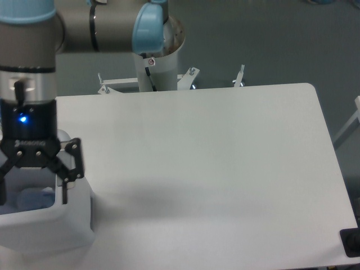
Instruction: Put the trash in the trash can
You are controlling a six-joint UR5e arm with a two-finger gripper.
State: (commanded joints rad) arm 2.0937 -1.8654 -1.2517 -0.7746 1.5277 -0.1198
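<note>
The trash can [62, 225] is a white bin with rounded corners at the table's front left corner, partly cut off by the frame edge. My gripper [32, 188] hangs just over its opening with the jaws spread wide and nothing between them. The right fingertip [64, 191] sits at the bin's right rim; the left finger is cut off by the frame edge. Inside the bin a pale, bluish-white shape [35, 198] shows below the gripper; I cannot tell what it is. No wrapper or bottle shows on the table.
The white table [214, 163] fills most of the view, with its right edge running down to the front right. The arm's base column [157, 62] and metal brackets [239, 76] stand behind the far edge. A black object [351, 243] sits at the front right corner.
</note>
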